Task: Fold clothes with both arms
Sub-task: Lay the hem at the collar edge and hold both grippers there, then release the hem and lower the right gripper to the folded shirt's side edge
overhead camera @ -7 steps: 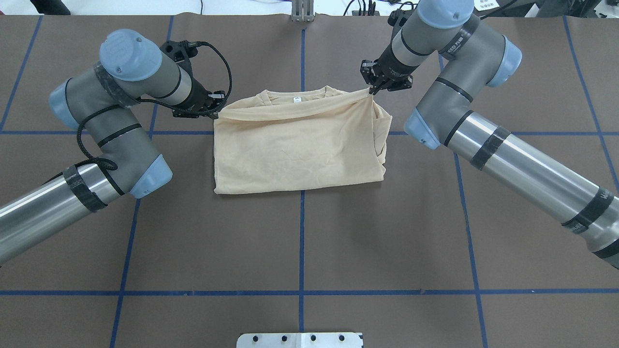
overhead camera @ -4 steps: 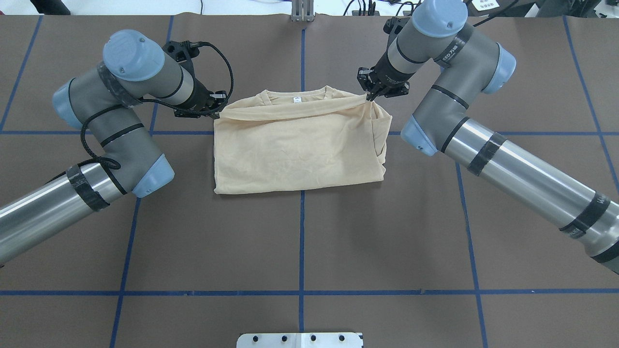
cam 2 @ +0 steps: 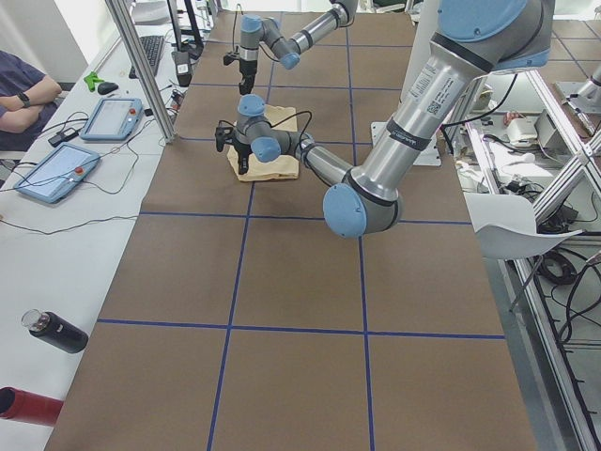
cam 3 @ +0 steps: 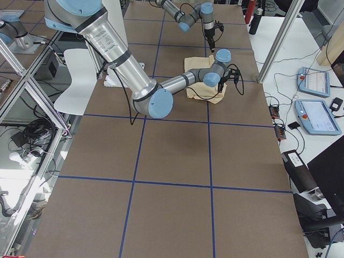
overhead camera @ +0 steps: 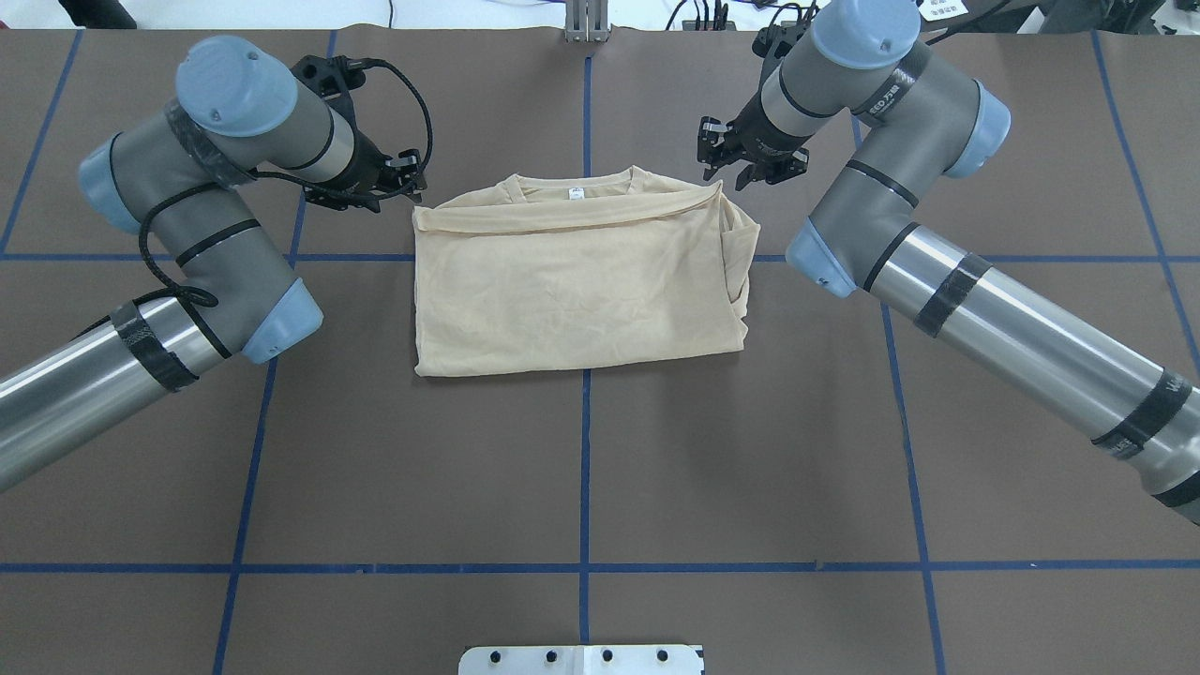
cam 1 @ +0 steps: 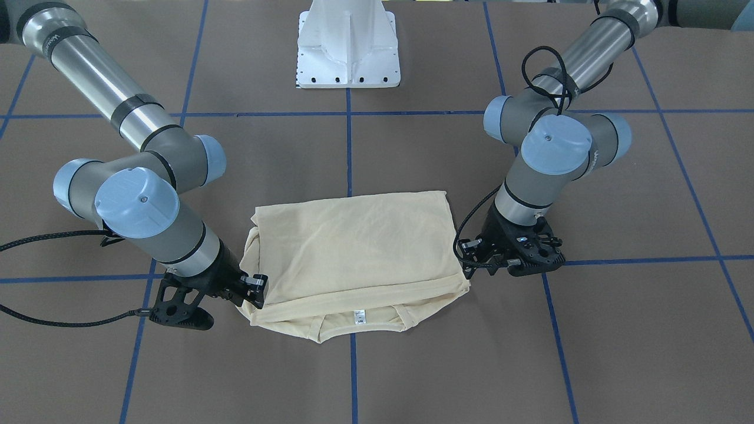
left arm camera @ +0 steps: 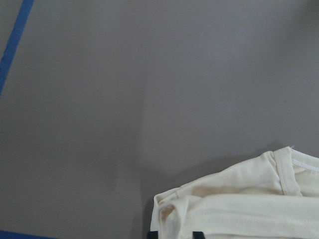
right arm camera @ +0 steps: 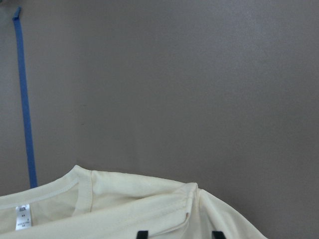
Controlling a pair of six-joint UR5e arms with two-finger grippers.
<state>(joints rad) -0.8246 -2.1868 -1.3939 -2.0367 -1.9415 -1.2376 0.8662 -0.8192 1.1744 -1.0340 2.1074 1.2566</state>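
item: t-shirt (overhead camera: 577, 281), folded to a rectangle, collar at 12 o'clock, lying mid-table (overhead camera: 581, 469). likely light, limp, prone to slip; grip at folded corners. left gripper (overhead camera: 411, 184) at its 10 o'clock corner, right gripper (overhead camera: 729, 171) at 2 o'clock; both jaws parted, empty.

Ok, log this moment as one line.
shirt: folded, flat on table | left pincer: open, by its collar-end corner | right pincer: open, by the other

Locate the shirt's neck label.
In the overhead view the neck label sits at the far edge of the T-shirt, just left of the centre blue line, between the left hand and the right hand.
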